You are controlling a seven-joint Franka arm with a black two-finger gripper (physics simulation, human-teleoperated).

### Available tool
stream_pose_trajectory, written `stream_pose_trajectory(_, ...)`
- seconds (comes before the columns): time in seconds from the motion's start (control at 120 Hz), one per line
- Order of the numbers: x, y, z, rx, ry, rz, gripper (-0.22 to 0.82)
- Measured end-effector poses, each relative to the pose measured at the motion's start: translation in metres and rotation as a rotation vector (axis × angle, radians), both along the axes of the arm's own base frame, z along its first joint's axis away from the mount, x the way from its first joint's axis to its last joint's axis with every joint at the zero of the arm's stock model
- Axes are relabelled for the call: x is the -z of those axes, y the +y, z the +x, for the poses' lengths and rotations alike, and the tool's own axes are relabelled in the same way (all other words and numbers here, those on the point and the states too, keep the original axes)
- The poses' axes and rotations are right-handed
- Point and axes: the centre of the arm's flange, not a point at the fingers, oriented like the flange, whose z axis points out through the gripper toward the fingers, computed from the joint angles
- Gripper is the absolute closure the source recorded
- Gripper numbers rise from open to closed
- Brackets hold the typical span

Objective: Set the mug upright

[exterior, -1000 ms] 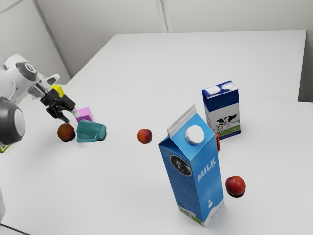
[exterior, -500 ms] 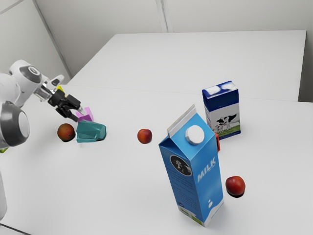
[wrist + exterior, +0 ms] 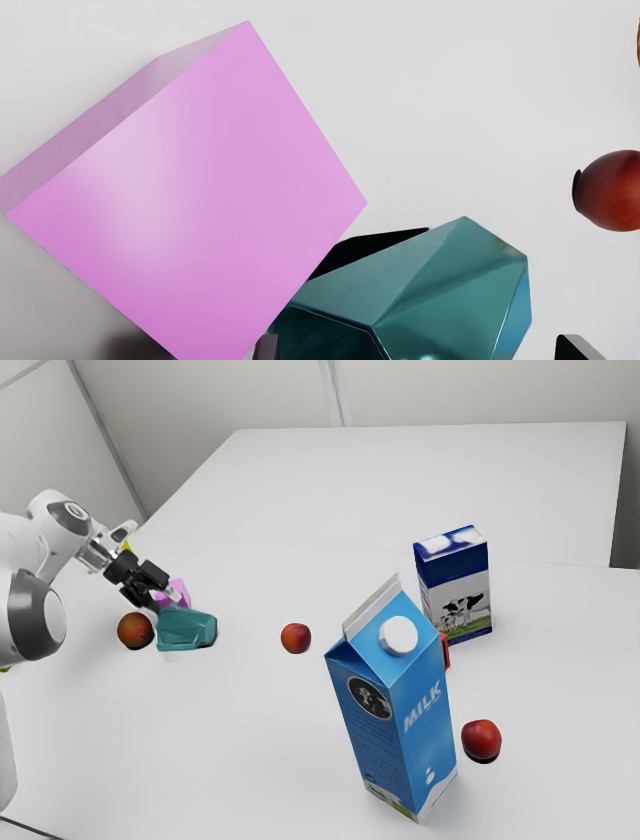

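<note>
Exterior view: the arm (image 3: 62,540) enters from the exterior view's left, and its gripper (image 3: 163,600) is located low over the table (image 3: 250,750), at the mug (image 3: 187,630). The mug, teal and faceted, lies on its side; it is not upright. A pink cube (image 3: 180,591) sits just behind the mug, and a brownish-orange ball (image 3: 135,631) rests beside it, toward the exterior view's left. A small red fruit (image 3: 296,638) lies apart from the mug, toward the exterior view's right. Beyond that stand a tall blue milk carton (image 3: 400,710) and, farther back, a blue-and-white carton (image 3: 456,588); a second red fruit (image 3: 481,739) lies near the base of the tall carton. A yellow object (image 3: 126,546) is partly hidden behind the arm. Wrist view: the gripper (image 3: 417,347) is open, its two fingertips set well apart, and the mug appears in the span between them with its dark mouth turned toward the hand. Nothing is clamped. The cube overlaps part of the mug in this view, at the side of one fingertip. Contact between that fingertip and the mug or cube cannot be confirmed from this angle. A red fruit is visible beyond the mug, clear of the fingers.
</note>
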Motion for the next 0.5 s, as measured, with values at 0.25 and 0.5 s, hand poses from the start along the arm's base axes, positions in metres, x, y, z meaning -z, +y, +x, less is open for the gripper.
stream_pose_trajectory(0.25, 0.005, -0.004, -0.001, -0.032, 0.006, -0.053, 0.0)
stream_pose_trajectory(0.5, 0.01, -0.008, -0.004, -0.065, 0.03, -0.098, 0.14)
